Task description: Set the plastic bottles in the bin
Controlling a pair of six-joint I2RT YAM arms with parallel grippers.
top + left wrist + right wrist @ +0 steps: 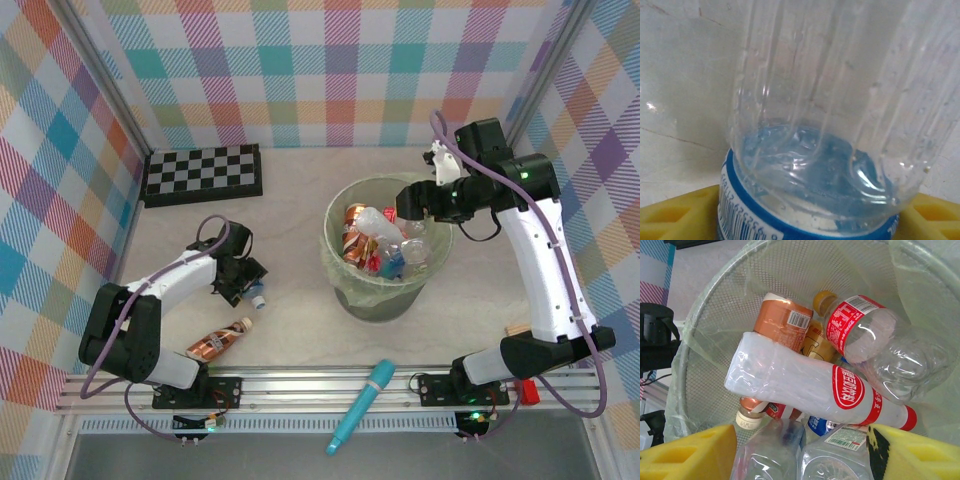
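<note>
My left gripper (243,285) is low on the table, left of the bin. Its yellow pads (680,215) are closing on the sides of a clear bottle with a blue label (810,150), whose cap (258,300) pokes out towards the front. An orange-brown-labelled bottle (220,341) lies on the table nearer the front. The pale-green bin (380,303) holds several bottles (385,245): a red-labelled one (815,385) lies across the pile. My right gripper (408,207) hangs open over the bin's far right rim, and I see nothing between its pads (685,455).
A black-and-white checkerboard (203,172) lies at the back left. A teal pen-shaped tube (360,405) rests across the front rail. Checked walls close in the left, back and right sides. The bin's mesh wall and clear liner (730,305) surround the right gripper's view.
</note>
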